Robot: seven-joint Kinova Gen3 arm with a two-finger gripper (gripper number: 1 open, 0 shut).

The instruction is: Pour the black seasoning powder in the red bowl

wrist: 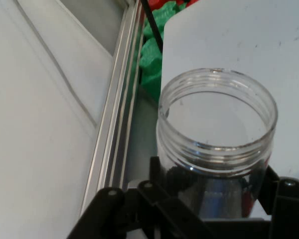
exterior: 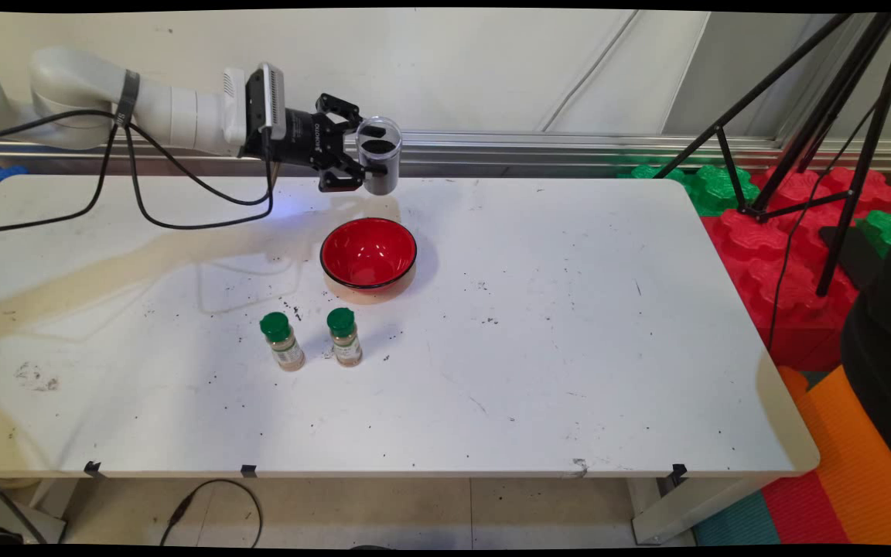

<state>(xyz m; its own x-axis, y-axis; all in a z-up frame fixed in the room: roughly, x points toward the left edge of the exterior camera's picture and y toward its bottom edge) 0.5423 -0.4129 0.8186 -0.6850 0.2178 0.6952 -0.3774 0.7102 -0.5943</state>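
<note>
- presently, the black two-finger gripper is raised above the far part of the white table, with the arm reaching in horizontally from the left.
- its fingers are clamped on a clear plastic jar with a threaded, lidless mouth; one finger sits on each side of the jar body.
- in the main view the jar stands roughly upright in the grip, mouth upward, with dark content in its lower part.
- in the hand view the clear jar fills the centre; its open threaded rim is fully visible, and the black linkage grips it from below.
- a red bowl with a black rim stands on the table, below and nearer the camera than the held jar; jar and bowl are apart.
- two small spice bottles with green caps stand upright nearer the camera than the bowl: the left bottle and the right bottle, close together but not touching.
- dark specks lie scattered on the table surface around the bowl and bottles.
- a black tripod stands over red and green foam floor tiles beyond the table's right end.
</note>
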